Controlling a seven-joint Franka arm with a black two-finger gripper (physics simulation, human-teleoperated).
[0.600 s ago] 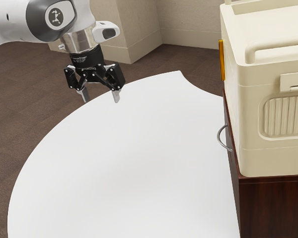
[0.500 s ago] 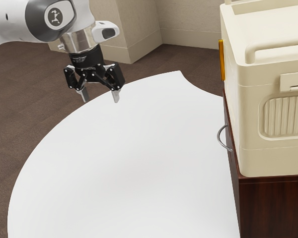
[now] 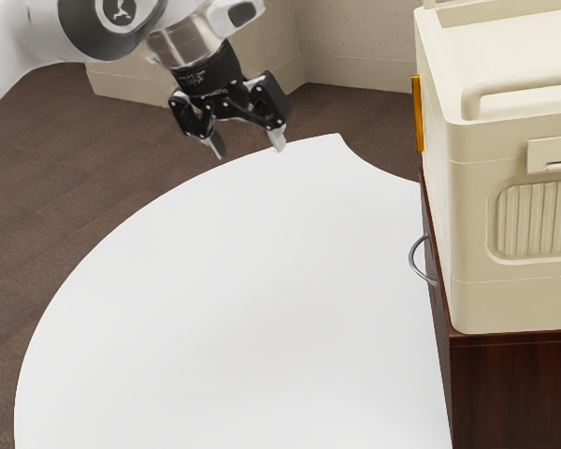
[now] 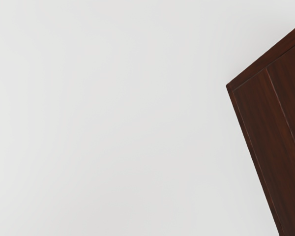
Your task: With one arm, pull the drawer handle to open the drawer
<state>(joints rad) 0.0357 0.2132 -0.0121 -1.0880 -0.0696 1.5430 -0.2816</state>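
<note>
The gripper (image 3: 249, 150) hangs over the table's far edge in the exterior view, tilted, its two fingers spread apart with nothing between them. Well to its right and lower, the curved metal handle (image 3: 415, 259) stands out from the front of the dark wood cabinet (image 3: 505, 383). The drawer front (image 3: 434, 253) is seen nearly edge-on and looks flush with the cabinet. In the wrist view, part of the dark wood cabinet (image 4: 273, 123) appears beside the white tabletop.
A cream box-like appliance (image 3: 505, 215) with an orange-yellow strip (image 3: 417, 114) on its side rests on the cabinet. The white round table (image 3: 234, 309) spreads between the arm and the cabinet. Behind it are brown floor and a beige wall.
My hand has moved toward the exterior view's right and somewhat up in that view, and it has tilted. The fingers remain apart. The handle and cabinet are unchanged.
</note>
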